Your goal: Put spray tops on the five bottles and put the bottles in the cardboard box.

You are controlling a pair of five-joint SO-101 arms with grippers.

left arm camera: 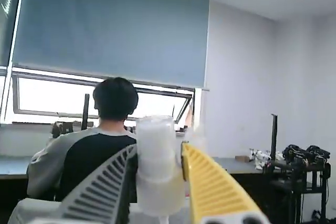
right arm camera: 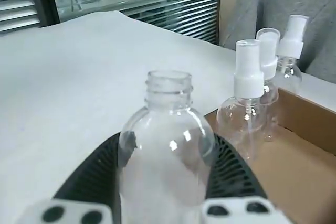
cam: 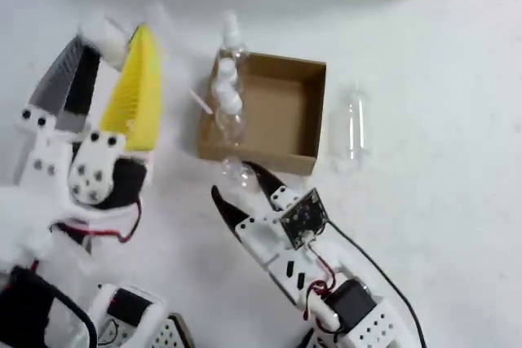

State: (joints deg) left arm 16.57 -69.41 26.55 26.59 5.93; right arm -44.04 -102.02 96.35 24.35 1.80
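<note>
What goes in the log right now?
left gripper shut on spray top; right gripper shut on uncapped bottle; three capped bottles in box

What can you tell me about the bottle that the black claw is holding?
The bottle is see-through and looks like plastic. It has a round belly, a short neck with screw ridges and an open mouth with nothing screwed on. It looks empty. It stands upright between the black fingers of the right gripper, which press on its sides. It is just outside the box, close to a front corner. Whether its bottom touches the table cannot be seen.
</note>
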